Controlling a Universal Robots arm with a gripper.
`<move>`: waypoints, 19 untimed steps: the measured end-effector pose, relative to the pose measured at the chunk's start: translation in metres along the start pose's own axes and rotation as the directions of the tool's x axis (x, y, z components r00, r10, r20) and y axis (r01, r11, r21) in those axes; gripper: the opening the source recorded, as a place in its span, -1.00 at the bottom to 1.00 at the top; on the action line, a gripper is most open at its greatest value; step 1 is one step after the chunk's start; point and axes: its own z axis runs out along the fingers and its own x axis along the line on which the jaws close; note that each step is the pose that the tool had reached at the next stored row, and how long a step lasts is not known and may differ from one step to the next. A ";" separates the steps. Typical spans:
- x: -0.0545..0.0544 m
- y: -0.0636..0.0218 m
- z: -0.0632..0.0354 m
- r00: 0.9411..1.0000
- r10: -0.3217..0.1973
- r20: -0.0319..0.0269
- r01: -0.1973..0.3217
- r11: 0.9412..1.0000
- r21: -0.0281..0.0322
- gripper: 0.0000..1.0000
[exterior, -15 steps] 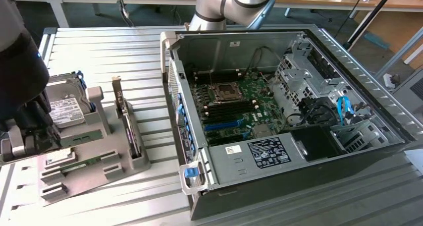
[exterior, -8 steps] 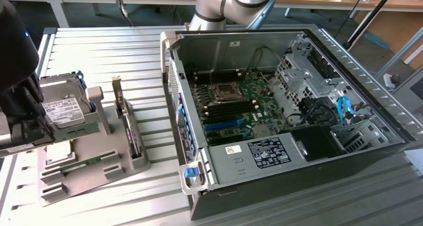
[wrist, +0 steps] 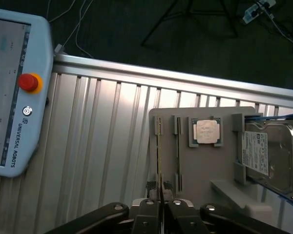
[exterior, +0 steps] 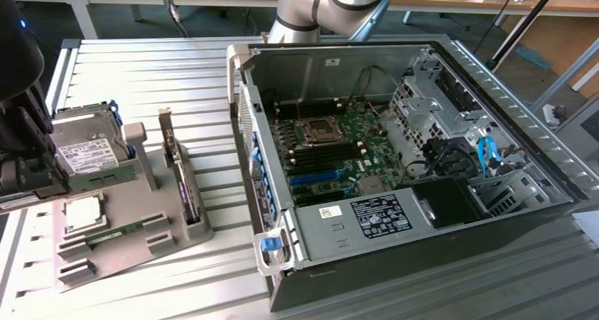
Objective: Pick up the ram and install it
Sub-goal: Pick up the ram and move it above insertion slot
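In the wrist view my gripper (wrist: 161,197) is shut on a ram (wrist: 159,161), a thin green stick seen edge-on. The stick runs straight out from the fingertips (wrist: 151,209), in line with one slot of the grey parts holder (wrist: 205,165). Whether it rests in that slot or hangs above it, I cannot tell. In the exterior view another green ram stick (exterior: 117,232) lies in the holder (exterior: 140,250), and the arm's dark wrist end (exterior: 24,123) hangs over the holder at the exterior view's left. The open computer case (exterior: 393,165) shows its motherboard (exterior: 332,151).
The holder also carries a square silver processor (wrist: 206,130), a hard drive (wrist: 268,156) and an upright dark expansion card (exterior: 178,172). A teach pendant (wrist: 14,92) lies on the ribbed metal table (wrist: 102,146). The case walls (exterior: 245,130) stand tall beside the holder.
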 end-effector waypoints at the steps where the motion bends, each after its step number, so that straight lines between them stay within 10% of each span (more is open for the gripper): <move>1: 0.000 0.0002 -0.0034 1.000 0.000 -0.001 0.000 1.000 0.000 -0.73; 8: 0.000 -0.0017 -0.0062 1.000 0.000 -0.002 0.000 1.000 -0.001 -0.73; 19: 0.009 -0.0573 -0.0090 1.000 0.000 -0.002 0.000 1.000 -0.003 -0.73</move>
